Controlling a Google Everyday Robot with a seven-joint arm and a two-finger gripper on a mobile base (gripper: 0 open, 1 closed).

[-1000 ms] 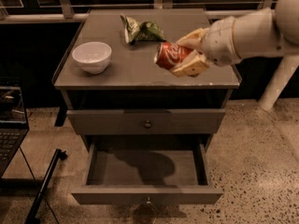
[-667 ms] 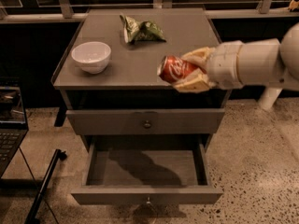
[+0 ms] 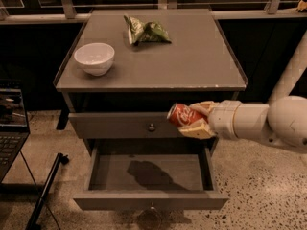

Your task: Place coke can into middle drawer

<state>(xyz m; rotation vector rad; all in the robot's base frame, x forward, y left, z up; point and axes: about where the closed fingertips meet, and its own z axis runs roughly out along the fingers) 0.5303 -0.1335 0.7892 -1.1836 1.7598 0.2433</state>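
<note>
1. Speckled stone floor (image 3: pixel 259 186) surrounds a grey cabinet, whose top (image 3: pixel 192 66) carries a white bowl (image 3: pixel 94 58) at the left and a green snack bag (image 3: pixel 145 31) toward the back.
2. My gripper (image 3: pixel 193 119) reaches in from the right, in front of the cabinet and below its top edge.
3. I grip the coke can (image 3: pixel 181 115) with one finger above and one below; it lies tilted, silver end pointing left.
4. It hangs before the closed front panel (image 3: pixel 115 126), right of the round knob (image 3: pixel 151 127), above the right side of the middle drawer (image 3: pixel 189 175).
5. That drawer stands pulled out, a shadow on its grey floor.
</note>
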